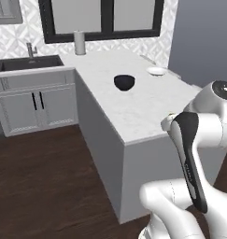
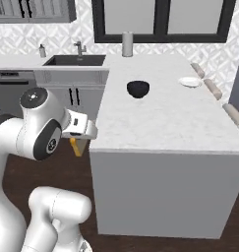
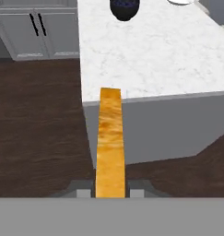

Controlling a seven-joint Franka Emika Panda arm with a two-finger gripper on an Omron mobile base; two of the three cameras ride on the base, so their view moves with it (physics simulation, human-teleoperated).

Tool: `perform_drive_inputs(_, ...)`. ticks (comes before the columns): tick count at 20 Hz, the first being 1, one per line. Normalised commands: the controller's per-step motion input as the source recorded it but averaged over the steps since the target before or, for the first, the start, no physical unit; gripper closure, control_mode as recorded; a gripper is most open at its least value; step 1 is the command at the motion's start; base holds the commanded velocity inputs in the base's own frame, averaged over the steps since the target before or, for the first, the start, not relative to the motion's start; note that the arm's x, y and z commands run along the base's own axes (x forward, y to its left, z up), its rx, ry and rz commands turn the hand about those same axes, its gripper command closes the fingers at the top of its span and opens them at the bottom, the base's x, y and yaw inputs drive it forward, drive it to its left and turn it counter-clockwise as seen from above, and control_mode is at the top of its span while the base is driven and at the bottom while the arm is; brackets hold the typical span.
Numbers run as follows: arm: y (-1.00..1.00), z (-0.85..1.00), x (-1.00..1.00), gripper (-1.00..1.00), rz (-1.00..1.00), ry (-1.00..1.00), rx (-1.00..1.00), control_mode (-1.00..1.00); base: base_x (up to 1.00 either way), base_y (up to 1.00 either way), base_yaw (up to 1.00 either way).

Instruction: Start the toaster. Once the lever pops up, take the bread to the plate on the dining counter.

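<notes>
Golden-brown bread (image 3: 110,143) sits edge-on, pinched between our gripper (image 3: 110,192) fingers, short of the dining counter (image 3: 178,60). We're mid-carry, so next we reach over to the plate (image 2: 190,81), probably past the dark bowl (image 2: 138,88).

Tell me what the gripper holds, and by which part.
The bread, seen edge-on, pinched at its near end between the two fingers of the gripper; the rest sticks out toward the dining counter.
</notes>
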Motion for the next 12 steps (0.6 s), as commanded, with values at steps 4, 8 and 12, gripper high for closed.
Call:
perform_drive_inputs(4, 0.00, 0.00, 0.00, 1.00, 0.00, 0.00, 0.00, 1.00, 1.00, -1.00, 0.33)
perform_drive_inputs(8, 0.00, 0.00, 0.00, 1.00, 0.00, 0.00, 0.00, 1.00, 0.39, -1.00, 0.15)
perform_drive_inputs(12, 0.00, 0.00, 0.00, 1.00, 0.00, 0.00, 0.00, 1.00, -0.04, -1.00, -0.03)
